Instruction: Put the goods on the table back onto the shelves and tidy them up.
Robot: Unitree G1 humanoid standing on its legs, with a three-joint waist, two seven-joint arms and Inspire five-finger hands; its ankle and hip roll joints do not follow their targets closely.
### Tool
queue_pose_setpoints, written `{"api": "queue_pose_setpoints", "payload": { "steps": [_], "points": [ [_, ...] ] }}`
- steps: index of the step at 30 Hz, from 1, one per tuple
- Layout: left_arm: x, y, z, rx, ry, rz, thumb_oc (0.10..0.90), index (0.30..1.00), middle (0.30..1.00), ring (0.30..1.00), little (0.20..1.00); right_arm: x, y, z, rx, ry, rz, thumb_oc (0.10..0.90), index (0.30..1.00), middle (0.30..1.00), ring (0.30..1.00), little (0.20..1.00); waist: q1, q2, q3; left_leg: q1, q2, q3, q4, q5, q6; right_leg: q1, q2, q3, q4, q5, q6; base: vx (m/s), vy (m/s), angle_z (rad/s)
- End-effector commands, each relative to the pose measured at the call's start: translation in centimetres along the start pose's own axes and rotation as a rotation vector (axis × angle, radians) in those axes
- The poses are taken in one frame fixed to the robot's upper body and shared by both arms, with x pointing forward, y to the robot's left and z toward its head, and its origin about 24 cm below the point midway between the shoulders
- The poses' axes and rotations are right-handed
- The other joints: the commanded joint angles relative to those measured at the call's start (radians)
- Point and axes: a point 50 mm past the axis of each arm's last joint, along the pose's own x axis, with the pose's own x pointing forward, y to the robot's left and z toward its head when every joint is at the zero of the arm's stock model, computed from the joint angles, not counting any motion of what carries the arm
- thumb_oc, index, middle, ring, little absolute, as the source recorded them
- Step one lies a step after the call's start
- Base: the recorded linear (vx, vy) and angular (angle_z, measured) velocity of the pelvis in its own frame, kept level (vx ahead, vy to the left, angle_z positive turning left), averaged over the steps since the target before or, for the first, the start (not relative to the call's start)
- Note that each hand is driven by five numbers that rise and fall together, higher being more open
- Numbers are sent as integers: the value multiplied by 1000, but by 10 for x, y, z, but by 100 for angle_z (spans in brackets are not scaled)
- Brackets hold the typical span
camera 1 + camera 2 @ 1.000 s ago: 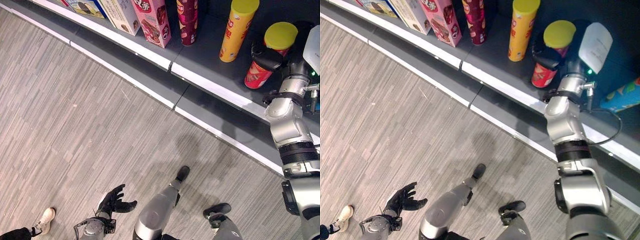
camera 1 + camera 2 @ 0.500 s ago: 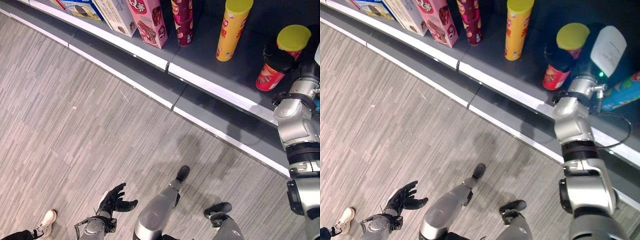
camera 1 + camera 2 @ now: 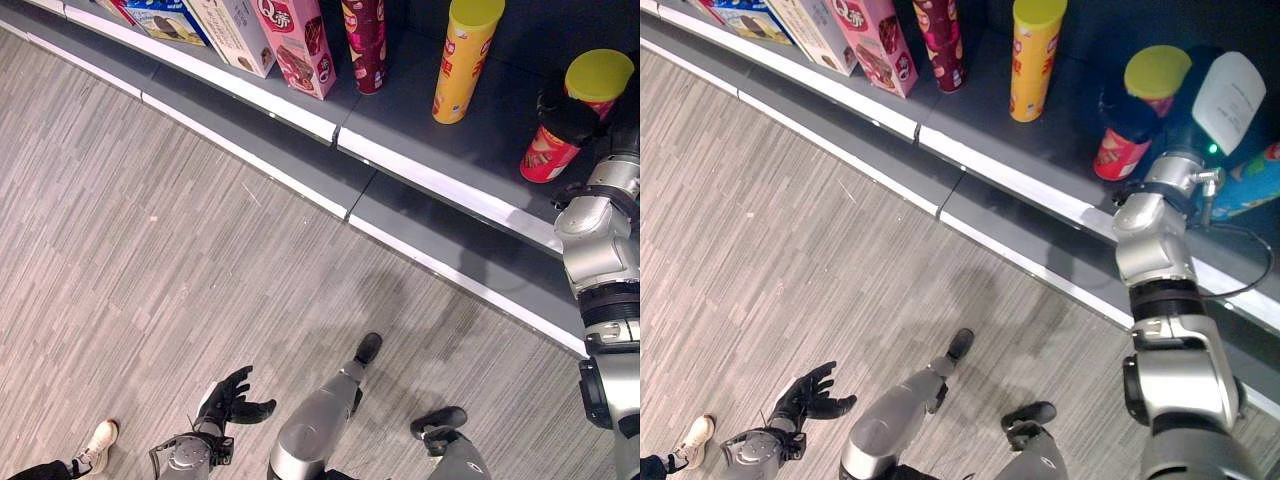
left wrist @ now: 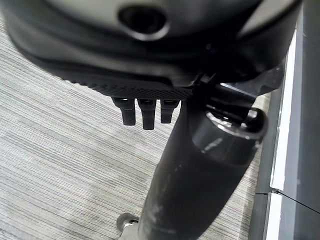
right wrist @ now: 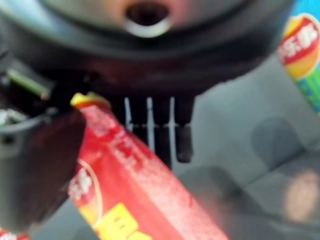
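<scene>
A red snack tube (image 3: 548,157) with a yellow lid (image 3: 598,73) stands tilted on the dark shelf (image 3: 440,183) at the far right. My right hand (image 3: 566,116) is shut round its upper part. In the right wrist view the thumb (image 5: 35,170) and the fingers (image 5: 156,126) lie on either side of the red tube (image 5: 145,195). My left hand (image 3: 229,398) hangs low over the floor at the lower left, open with relaxed fingers (image 4: 145,111), holding nothing.
On the shelf to the left stand a yellow tube (image 3: 463,58), a dark red tube (image 3: 366,45), a pink box (image 3: 298,40) and more boxes (image 3: 232,30). A blue packet (image 3: 1252,185) lies right of my arm. A person's shoe (image 3: 98,446) shows at the lower left.
My right hand has carried the red tube to the right along the shelf, farther from the yellow tube. The camera has shifted a little. The left hand has not moved.
</scene>
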Motion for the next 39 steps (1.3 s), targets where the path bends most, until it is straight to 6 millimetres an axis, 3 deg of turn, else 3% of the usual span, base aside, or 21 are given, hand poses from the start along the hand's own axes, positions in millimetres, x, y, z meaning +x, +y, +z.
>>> {"api": "queue_pose_setpoints", "payload": {
  "steps": [1,12,13,14,15,16,17,19,20,22,30,39],
  "points": [
    [-8,20,-9,80,17,48,800,900,900,900,900,36,-50,40,53,-168,-244,400,300,300,300,300,17,13,-45,62,23,-117,-128,-28,-21,-79,-139,76,61,130,107,0,0,0],
    [-9,19,-9,79,14,44,800,900,900,900,900,36,-46,36,57,-131,-239,400,300,300,300,300,21,15,-47,64,18,-128,-135,-24,-19,-77,-149,62,70,136,108,-4,1,4],
    [-9,19,-9,78,13,43,800,900,900,900,900,36,-46,36,57,-130,-239,441,361,361,361,361,21,14,-47,63,18,-129,-135,-23,-19,-76,-149,61,69,137,108,-2,-3,8],
    [-8,19,-8,77,11,44,800,900,900,900,900,36,-46,36,59,-130,-241,535,502,502,502,502,21,14,-48,63,17,-130,-134,-23,-19,-76,-150,60,71,138,108,1,-1,9],
    [-8,19,-8,76,10,45,800,900,900,900,900,37,-47,37,61,-131,-244,585,578,578,578,578,20,14,-48,63,17,-131,-135,-23,-20,-76,-150,60,70,138,108,-4,5,6],
    [-8,18,-8,75,8,42,800,900,900,900,900,37,-46,37,63,-128,-245,764,846,846,846,846,19,14,-48,64,17,-130,-135,-23,-20,-76,-152,59,70,140,108,-3,5,4],
    [-8,18,-7,75,7,42,800,900,900,900,900,37,-45,37,65,-128,-244,800,900,900,900,900,18,14,-48,65,17,-130,-136,-23,-20,-76,-153,60,71,140,108,0,0,0],
    [-8,18,-7,77,7,42,800,900,900,900,900,37,-46,38,67,-127,-245,800,900,900,900,900,18,14,-48,65,16,-130,-136,-23,-20,-76,-154,61,71,142,108,0,4,2],
    [-7,12,6,67,-59,11,800,900,900,900,900,37,-46,37,62,-126,-244,800,900,900,900,900,17,15,-48,66,15,-130,-136,-23,-19,-76,-154,60,70,143,108,0,0,0],
    [-10,10,11,67,-83,-15,800,900,900,900,900,37,-45,36,60,-116,-240,800,900,900,900,900,18,19,-49,67,14,-131,-135,-24,-17,-74,-156,57,71,147,108,-3,3,2],
    [-15,8,11,74,-92,-49,800,900,900,900,900,40,-49,29,53,-93,-242,800,900,900,900,900,16,21,-52,70,10,-140,-137,-24,-18,-68,-161,46,72,154,108,-3,0,2],
    [-20,4,21,79,-133,-95,800,900,900,900,900,44,-60,37,87,-123,-283,800,900,900,900,900,12,13,-67,79,10,-138,-133,-29,-18,-61,-161,47,76,160,108,0,2,1]
  ]
}}
